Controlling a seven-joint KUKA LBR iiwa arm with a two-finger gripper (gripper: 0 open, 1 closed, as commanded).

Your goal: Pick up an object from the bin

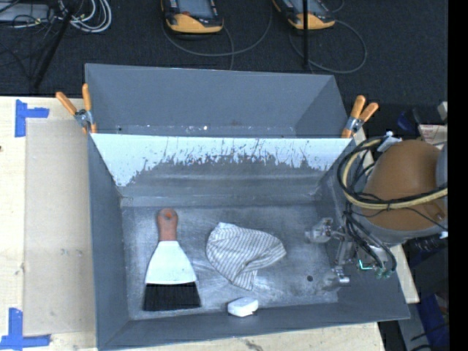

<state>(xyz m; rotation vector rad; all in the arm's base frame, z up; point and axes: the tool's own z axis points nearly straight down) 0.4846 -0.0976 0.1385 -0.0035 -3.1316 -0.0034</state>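
My gripper (329, 256) is low in the bin's right end, its two metal fingers spread apart with nothing between them. A crumpled striped cloth (243, 252) lies on the floor to its left, a short gap away. A small white oblong block (242, 307) rests near the front wall, left of and nearer than the gripper.
A small brush (170, 265) with a reddish handle, white body and black bristles lies at the bin's left. The arm with its orange cover and cables hangs over the right rim. Bare floor lies under and in front of the fingers.
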